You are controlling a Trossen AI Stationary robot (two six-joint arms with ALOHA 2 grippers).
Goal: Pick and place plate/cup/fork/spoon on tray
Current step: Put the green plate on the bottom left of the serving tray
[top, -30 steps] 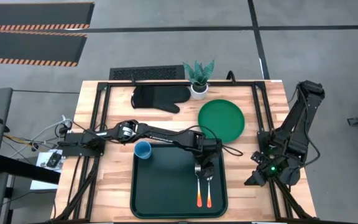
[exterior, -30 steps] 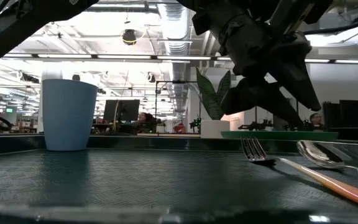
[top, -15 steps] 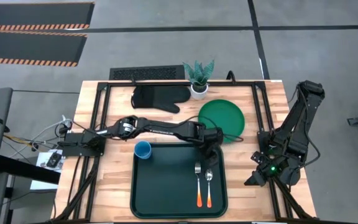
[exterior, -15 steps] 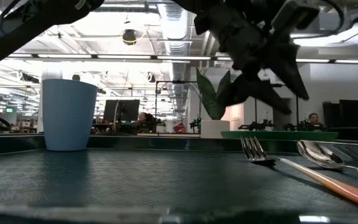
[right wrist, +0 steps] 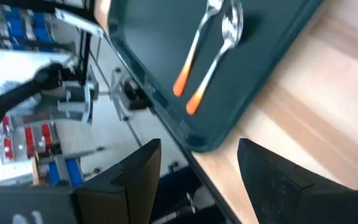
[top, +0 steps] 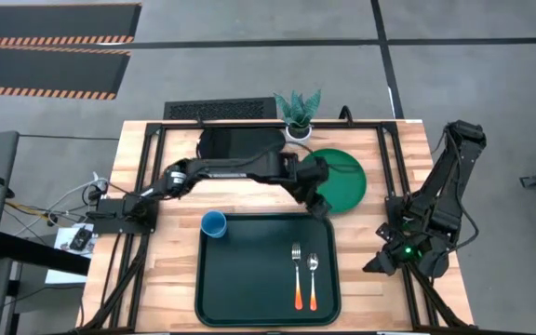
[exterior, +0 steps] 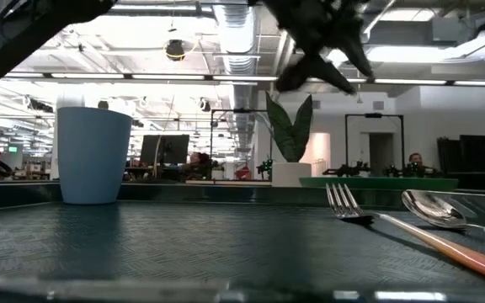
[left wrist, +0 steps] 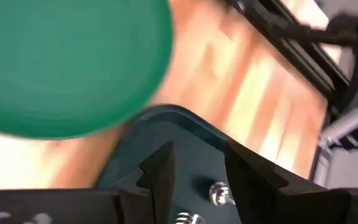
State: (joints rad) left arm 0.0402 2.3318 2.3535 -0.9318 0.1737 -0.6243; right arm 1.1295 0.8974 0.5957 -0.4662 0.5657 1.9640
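Note:
The dark green tray (top: pixel 240 288) lies at the table's near middle. On it stand the blue cup (top: pixel 214 223) at its far left corner and, side by side on its right half, the fork (top: pixel 297 275) and the spoon (top: pixel 312 279), handles toward the near edge. The green plate (top: pixel 344 177) lies on the table just beyond the tray's far right corner. My left gripper (top: pixel 320 201) is open and empty, raised over the plate's near left rim and the tray's far right corner. My right gripper (top: pixel 372 266) is open and empty, right of the tray.
A potted plant in a white pot (top: pixel 298 135) stands beyond the plate. A black oven mitt (top: pixel 235 144) lies at the far middle, partly under my left arm. Black frame rails run along the table's left and right sides.
My left gripper has risen from just above the fork's and spoon's heads and gone toward the table's far edge, to the plate's near left rim. The fork and the spoon have stayed flat on the tray.

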